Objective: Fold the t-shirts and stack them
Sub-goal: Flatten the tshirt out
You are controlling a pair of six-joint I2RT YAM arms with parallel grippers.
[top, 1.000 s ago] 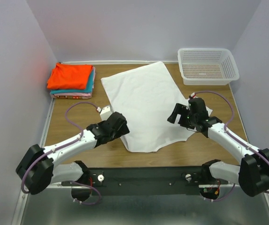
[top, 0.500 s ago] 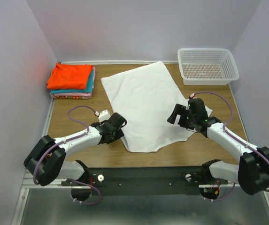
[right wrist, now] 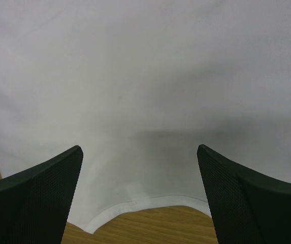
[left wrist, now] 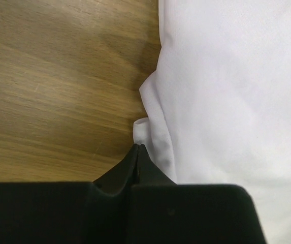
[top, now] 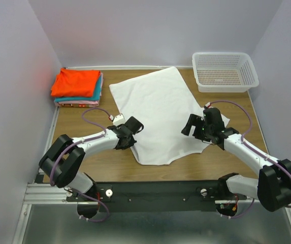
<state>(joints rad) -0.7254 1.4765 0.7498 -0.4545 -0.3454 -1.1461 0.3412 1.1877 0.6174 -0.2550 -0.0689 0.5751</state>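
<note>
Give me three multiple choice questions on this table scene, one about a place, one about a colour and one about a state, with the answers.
1. Where does the basket stand on the table? A far right corner; B far left corner; C near edge, between the arms.
2. What colour tops the folded stack? A teal; B orange-red; C white.
3. How do the right gripper's jaws stand? A shut; B open; C out of view.
Answers: 1 A, it sits in the back right corner; 2 B, the orange-red shirt lies uppermost; 3 B, its fingers stand wide apart over the white t-shirt.
</note>
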